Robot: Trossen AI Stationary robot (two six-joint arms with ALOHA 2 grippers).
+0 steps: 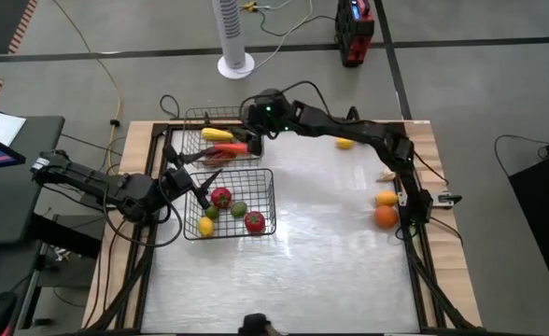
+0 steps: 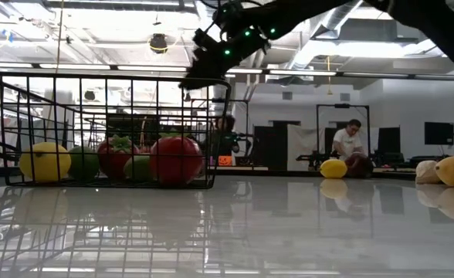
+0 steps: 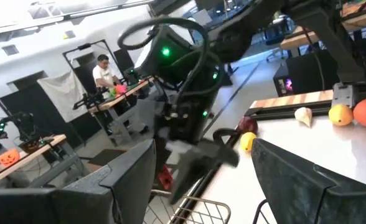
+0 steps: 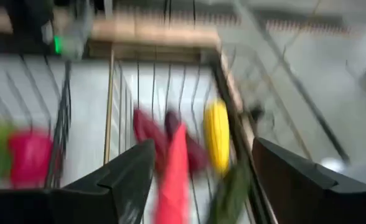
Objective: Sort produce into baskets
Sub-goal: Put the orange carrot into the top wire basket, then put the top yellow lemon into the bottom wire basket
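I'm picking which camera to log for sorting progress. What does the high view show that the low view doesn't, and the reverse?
Only the high view shows the silvery basket with its yellow corn, and the left claw over the dark basket. Only the low view shows people in the room behind. Both show the dark basket's round produce, including the red tomato, and the yellow lemon loose on the table.

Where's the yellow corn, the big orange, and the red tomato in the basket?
Yellow corn (image 1: 217, 134): high view, middle of the cob.
Big orange (image 1: 386, 217): high view, its top.
Red tomato (image 1: 254, 221): high view, its top.
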